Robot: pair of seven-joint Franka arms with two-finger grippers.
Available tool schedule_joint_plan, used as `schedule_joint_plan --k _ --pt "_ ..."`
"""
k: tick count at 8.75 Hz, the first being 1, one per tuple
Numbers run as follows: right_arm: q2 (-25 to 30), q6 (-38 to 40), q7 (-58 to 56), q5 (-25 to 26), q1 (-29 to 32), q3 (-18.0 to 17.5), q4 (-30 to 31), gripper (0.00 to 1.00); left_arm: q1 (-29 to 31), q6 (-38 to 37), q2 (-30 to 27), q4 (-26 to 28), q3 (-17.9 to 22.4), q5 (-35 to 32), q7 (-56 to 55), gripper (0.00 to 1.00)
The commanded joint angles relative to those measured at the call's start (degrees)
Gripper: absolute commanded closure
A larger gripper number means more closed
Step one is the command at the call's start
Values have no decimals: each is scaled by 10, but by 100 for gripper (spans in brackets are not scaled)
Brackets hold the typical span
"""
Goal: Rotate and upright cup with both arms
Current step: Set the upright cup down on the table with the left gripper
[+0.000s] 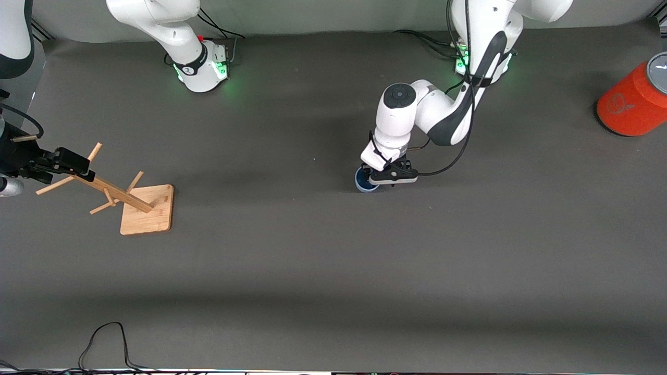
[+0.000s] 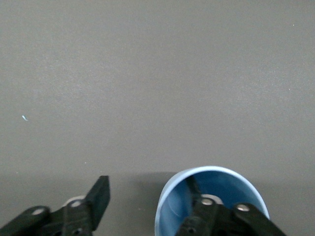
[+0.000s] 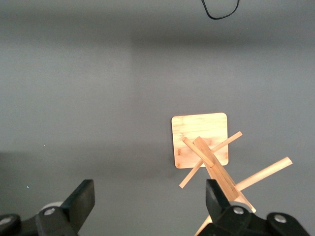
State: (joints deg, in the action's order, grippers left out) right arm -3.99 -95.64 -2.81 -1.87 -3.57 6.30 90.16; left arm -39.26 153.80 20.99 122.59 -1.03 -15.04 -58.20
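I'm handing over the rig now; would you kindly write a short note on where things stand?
Left gripper: open, low at mid-table, one finger inside the small pale-blue handleless cup, the other outside its wall.
Right gripper: open, empty, waiting over the wooden peg rack at the right arm's end.
Done: cup stands upright on the table, mouth up.
Left: lift the left gripper clear of the cup.

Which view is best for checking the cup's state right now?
Left wrist view: the cup shows its open mouth and blue inside, one finger of the left gripper in it, jaws apart. Front view shows only a sliver of the cup under the left gripper. Right wrist view shows only the wooden rack.
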Motion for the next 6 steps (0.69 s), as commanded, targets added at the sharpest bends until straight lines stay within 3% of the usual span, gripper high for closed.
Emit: schedule_joint_plan --k 1,6 --pt "-1 1 -13 0 2 0 -5 0 0 -2 -11 -1 2 -12 -13 0" --pt "-2 1 -12 0 1 -1 -5 0 8 -113 -33 -63 1 -3 -2 0"
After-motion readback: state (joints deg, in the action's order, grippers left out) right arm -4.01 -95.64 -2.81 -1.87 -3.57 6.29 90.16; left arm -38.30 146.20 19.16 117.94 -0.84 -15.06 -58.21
